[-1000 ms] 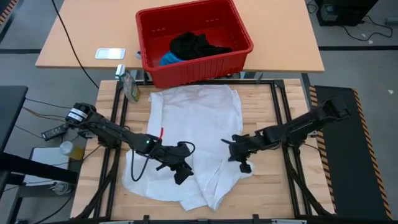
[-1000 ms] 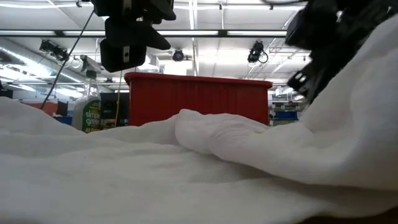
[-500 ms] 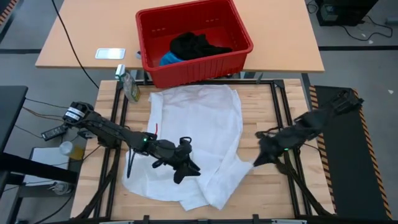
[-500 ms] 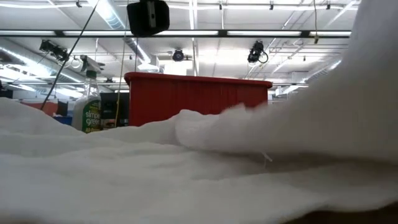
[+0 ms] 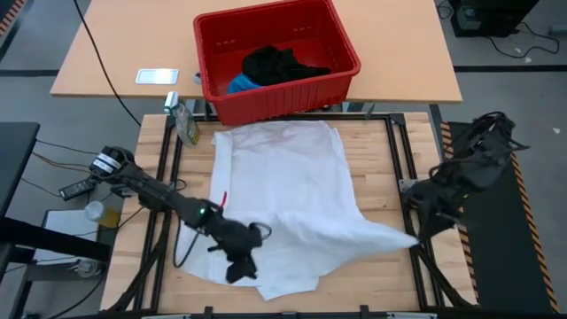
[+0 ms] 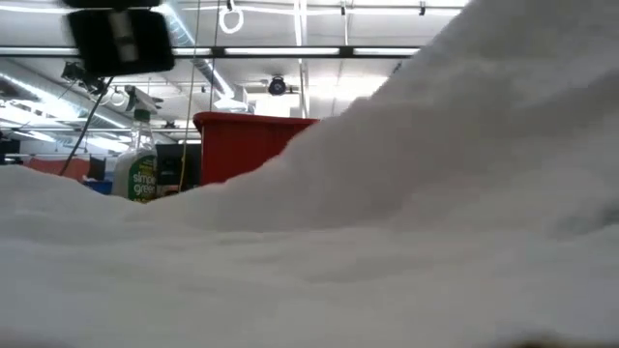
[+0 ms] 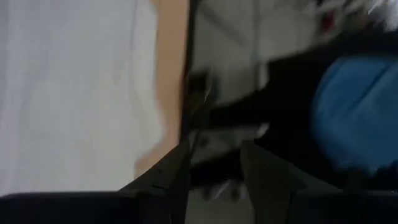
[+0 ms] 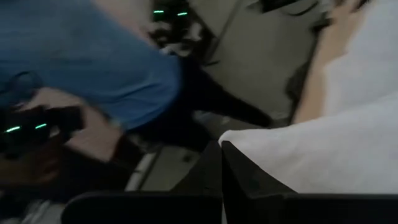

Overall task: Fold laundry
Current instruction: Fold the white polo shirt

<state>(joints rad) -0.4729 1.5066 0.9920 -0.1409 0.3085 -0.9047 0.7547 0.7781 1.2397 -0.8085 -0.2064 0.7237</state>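
The white garment (image 5: 283, 190) lies spread over the wooden table, with one part drawn out into a point toward the table's right edge. My right gripper (image 5: 415, 236) is shut on that point. My left gripper (image 5: 239, 264) is above the garment's near-left part with its fingers (image 7: 171, 177) apart and nothing between them. The black garment (image 5: 276, 64) and the blue one (image 5: 239, 84) lie in the red basket (image 5: 341, 40) on the far table. In the low view the white garment (image 6: 387, 222) fills most of the picture. My right gripper pinches the white garment's drawn-out corner (image 8: 239, 140) between its two shut fingers, raised high above the table's right side. From that corner (image 5: 399, 236) the cloth runs in a taut ridge back toward the garment's middle, and the rest lies on the table.
A spray bottle (image 5: 184, 120) stands at the table's far-left corner. A phone (image 5: 157, 76) lies on the far table beside the basket. A person in blue (image 8: 93, 56) is at the table's near side. Bare wood shows to the right of the garment (image 5: 381, 159).
My right gripper has moved toward the table's right edge and has drawn the garment's near-right part out from a bunched fold into a taut point. My left gripper has moved toward the near-left corner. The garment's far part has stayed where it was.
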